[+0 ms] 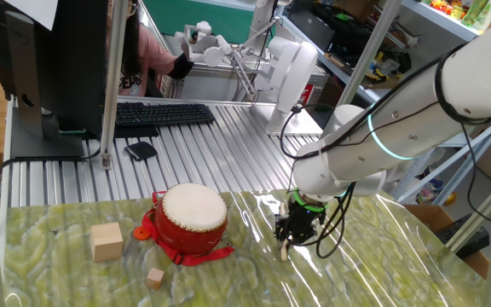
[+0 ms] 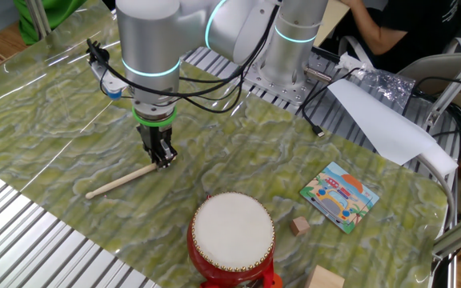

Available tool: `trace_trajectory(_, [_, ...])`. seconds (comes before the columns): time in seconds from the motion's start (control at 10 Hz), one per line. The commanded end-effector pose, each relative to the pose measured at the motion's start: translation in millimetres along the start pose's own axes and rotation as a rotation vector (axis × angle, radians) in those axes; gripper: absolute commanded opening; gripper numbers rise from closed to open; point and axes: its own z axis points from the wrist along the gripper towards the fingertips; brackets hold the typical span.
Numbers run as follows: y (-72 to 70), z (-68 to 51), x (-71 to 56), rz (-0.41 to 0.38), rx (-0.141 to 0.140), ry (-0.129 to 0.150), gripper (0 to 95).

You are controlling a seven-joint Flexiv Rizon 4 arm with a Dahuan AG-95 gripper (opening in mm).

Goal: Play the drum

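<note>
Your tool (image 2: 164, 157) is down at the green marbled surface (image 2: 46, 120), its 2 fingers pinched on one end of the thin wooden stick (image 2: 121, 182), which lies flat on that surface and runs away from the tool toward the ribbed metal edge. In one fixed view you see the stick's near tip (image 1: 285, 251) below the tool (image 1: 292, 228) and another part of it behind the tool.

The drum (image 2: 232, 238) stands upright, well apart from the tool, cream head up and red body on its ribbon base. On its far side from the tool, you have 2 wooden cubes (image 1: 106, 241) near it and a picture card (image 2: 340, 195) lying flat.
</note>
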Motion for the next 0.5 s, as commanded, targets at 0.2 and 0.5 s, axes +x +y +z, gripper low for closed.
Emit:
trace_trajectory(0.2, [1.0, 0.3, -0.3, 0.0, -0.007, 0.002, 0.0])
trace_trajectory(0.5, [-0.2, -2.5, 0.1, -0.009, -0.009, 0.003, 0.0])
